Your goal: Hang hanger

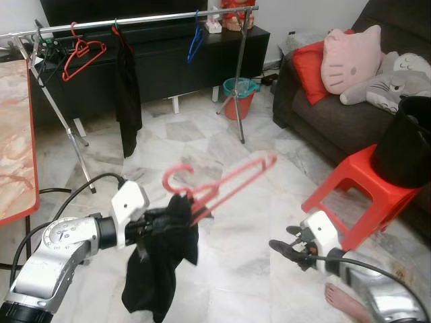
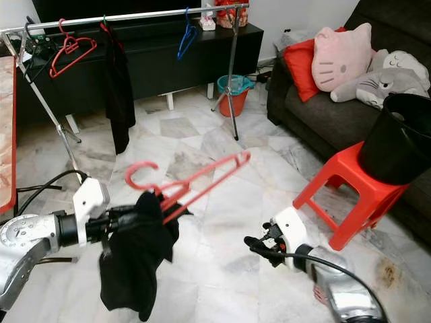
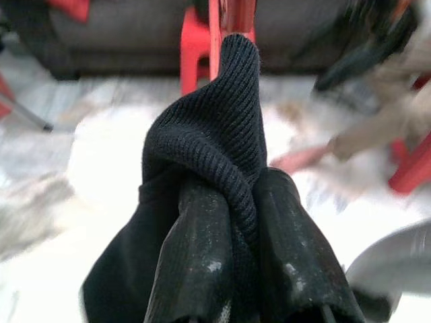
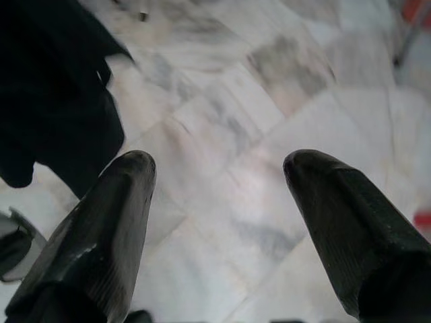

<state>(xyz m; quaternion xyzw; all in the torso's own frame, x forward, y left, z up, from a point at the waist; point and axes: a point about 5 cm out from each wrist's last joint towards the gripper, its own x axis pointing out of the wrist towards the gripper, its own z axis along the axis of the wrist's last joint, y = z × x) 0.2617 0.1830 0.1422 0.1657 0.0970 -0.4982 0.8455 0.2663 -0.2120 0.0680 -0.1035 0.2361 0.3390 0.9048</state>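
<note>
A red plastic hanger (image 1: 222, 180) with a black knitted garment (image 1: 161, 262) bunched on it is held low over the marble floor. My left gripper (image 1: 176, 217) is shut on the garment and hanger; its fingers (image 3: 202, 262) squeeze the black cloth. The hanger's hook (image 1: 174, 176) points up and toward the rack. My right gripper (image 1: 281, 249) is open, empty, to the right of the garment and apart from it; its fingers (image 4: 101, 229) frame bare floor. The clothes rail (image 1: 135, 21) stands far ahead.
The rail holds a red hanger (image 1: 79, 52), a black garment (image 1: 126, 94) and a blue hanger (image 1: 195, 40). A red stool (image 1: 357, 185) with a black bin (image 1: 407, 145) is right, beside a sofa (image 1: 337, 101). A red-edged table (image 1: 15, 134) is left. A bare foot (image 1: 347, 301).
</note>
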